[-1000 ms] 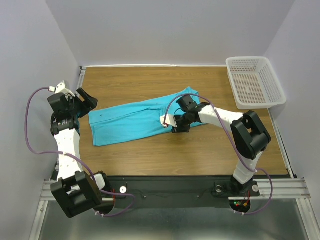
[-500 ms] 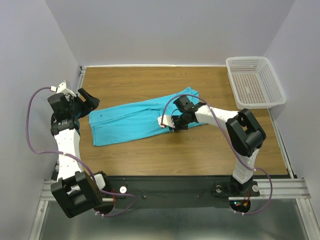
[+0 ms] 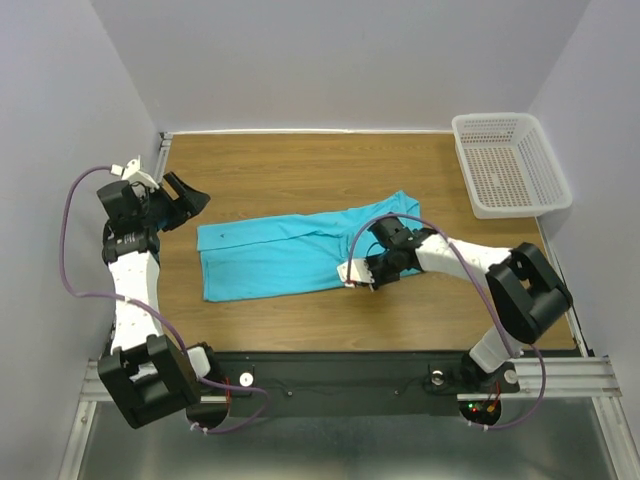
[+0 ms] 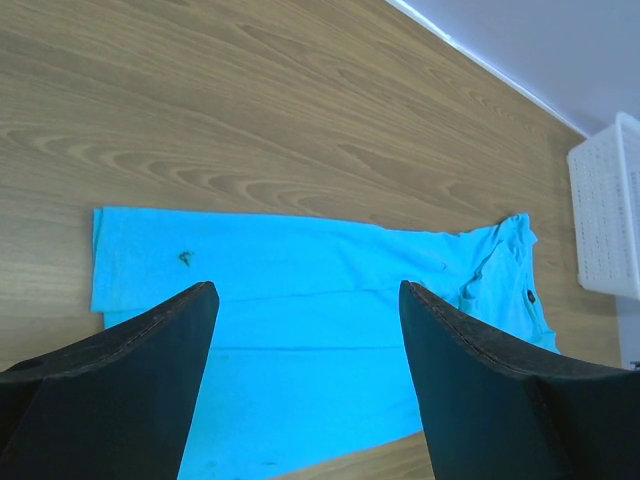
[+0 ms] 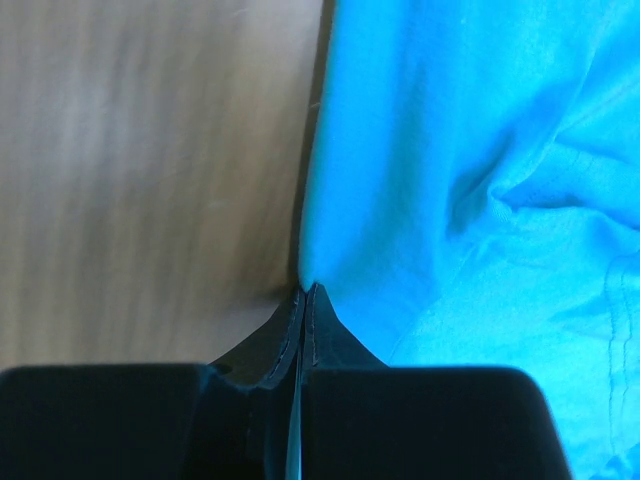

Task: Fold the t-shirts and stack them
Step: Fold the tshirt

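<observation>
A turquoise t-shirt (image 3: 270, 255) lies folded lengthwise in a long band across the middle of the table, collar end at the right. My right gripper (image 3: 372, 278) is low at the band's near right edge. In the right wrist view its jaws are pressed together (image 5: 306, 288) with the t-shirt's (image 5: 450, 150) edge pinched at their tips. My left gripper (image 3: 190, 200) hovers above the table beyond the band's left end, apart from the cloth. Its jaws stand wide open (image 4: 308, 290) with nothing between them, looking down on the t-shirt (image 4: 320, 310).
A white mesh basket (image 3: 510, 165) stands at the far right corner of the table; it also shows at the right edge as the basket (image 4: 605, 220) in the left wrist view. Bare wooden table (image 3: 300, 160) lies beyond the shirt. Walls enclose the table on three sides.
My right gripper closed on the shirt's near right edge and drew it toward the near right; the whole band slid that way. My left gripper swung slightly to the right.
</observation>
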Motion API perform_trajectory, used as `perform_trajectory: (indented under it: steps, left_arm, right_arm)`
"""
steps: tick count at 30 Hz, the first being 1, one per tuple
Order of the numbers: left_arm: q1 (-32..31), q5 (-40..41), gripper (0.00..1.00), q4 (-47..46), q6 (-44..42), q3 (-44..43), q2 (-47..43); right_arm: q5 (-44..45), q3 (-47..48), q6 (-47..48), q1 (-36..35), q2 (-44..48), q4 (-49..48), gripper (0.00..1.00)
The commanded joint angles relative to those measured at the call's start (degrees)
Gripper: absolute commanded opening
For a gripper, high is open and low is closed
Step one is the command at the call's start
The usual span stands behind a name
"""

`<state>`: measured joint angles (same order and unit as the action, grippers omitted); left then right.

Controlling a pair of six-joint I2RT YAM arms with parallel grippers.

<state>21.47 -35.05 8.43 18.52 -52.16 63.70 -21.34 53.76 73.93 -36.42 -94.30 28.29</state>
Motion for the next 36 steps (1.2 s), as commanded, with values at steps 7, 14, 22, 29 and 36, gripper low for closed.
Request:
perform_trajectory:
  steps: [7,14,22,29,36]
  left_arm:
    - [-14.8,-5.8,0.84,-2.5,-4.0,-8.6,8.8]
    - [-29.5,-0.1,0.84,1.1,-13.1,-20.2,21.8]
    - [-45.1,2.3,0.84,9.2,-23.9,-37.0,40.6]
    - [-56.5,10.3,0.84,16.8,-31.0,-56.2,58.1]
    - [-61.6,11.2,0.83,20.3,-33.2,-71.0,69.6]
  right_arm:
    - [1.7,-12.9,0.9,0.0,16.2,9.8,0.01]
    - [-4.9,-3.3,-14.2,5.0,21.7,12.5,0.59]
    - [-9.9,6.3,-35.0,28.1,25.7,7.6,0.60]
    - [-13.5,5.1,-54.5,41.5,27.9,-0.9,0.59]
    - [-15.6,1.8,-58.5,45.7,28.4,-3.9,0.59]
